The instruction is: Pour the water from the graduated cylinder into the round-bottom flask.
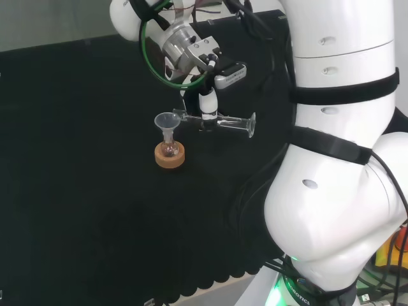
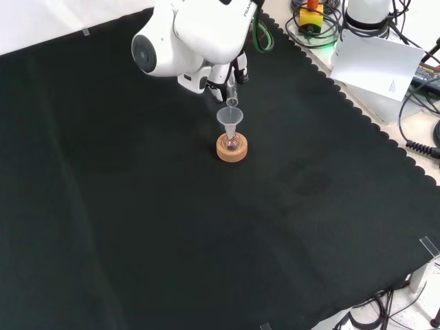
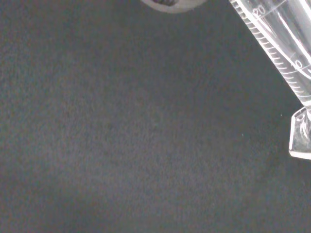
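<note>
Cylinder (image 1: 213,121) held near-level at head-view centre, hand (image 1: 208,102) curled round it, mouth at funnel (image 1: 167,121) rim. Flask (image 1: 169,150) on cork ring (image 1: 169,157) below. Tilt to be raised slowly, mouth kept over funnel.

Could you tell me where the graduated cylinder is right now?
In the head view the cylinder lies nearly level in the hand, its mouth at the funnel on the flask.
</note>
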Tool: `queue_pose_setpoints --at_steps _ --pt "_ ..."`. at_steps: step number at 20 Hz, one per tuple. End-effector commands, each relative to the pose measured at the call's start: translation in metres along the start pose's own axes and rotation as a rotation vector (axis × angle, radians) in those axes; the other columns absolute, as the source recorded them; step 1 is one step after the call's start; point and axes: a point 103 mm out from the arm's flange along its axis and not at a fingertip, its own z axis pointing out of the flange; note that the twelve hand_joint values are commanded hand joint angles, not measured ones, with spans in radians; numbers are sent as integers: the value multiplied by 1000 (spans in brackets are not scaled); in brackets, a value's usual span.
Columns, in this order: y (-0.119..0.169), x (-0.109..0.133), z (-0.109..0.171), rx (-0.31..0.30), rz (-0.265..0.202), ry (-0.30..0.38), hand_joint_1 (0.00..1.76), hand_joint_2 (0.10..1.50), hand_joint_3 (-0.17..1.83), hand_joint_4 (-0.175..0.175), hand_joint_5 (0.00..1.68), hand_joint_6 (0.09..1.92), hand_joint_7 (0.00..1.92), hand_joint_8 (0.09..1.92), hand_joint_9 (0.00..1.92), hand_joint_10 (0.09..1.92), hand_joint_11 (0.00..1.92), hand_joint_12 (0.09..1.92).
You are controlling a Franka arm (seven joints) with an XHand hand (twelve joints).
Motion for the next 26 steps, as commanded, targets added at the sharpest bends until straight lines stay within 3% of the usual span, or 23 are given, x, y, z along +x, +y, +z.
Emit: queue_pose_setpoints --at_steps 1,26 --pt "-2 2 -3 60 41 -14 1274 1088 0 -175 1010 931 1065 910 1545 87 1219 758" --pt "-13 16 -21 125 101 -43 1273 1092 1 -175 1001 945 1056 926 1549 87 1218 752"
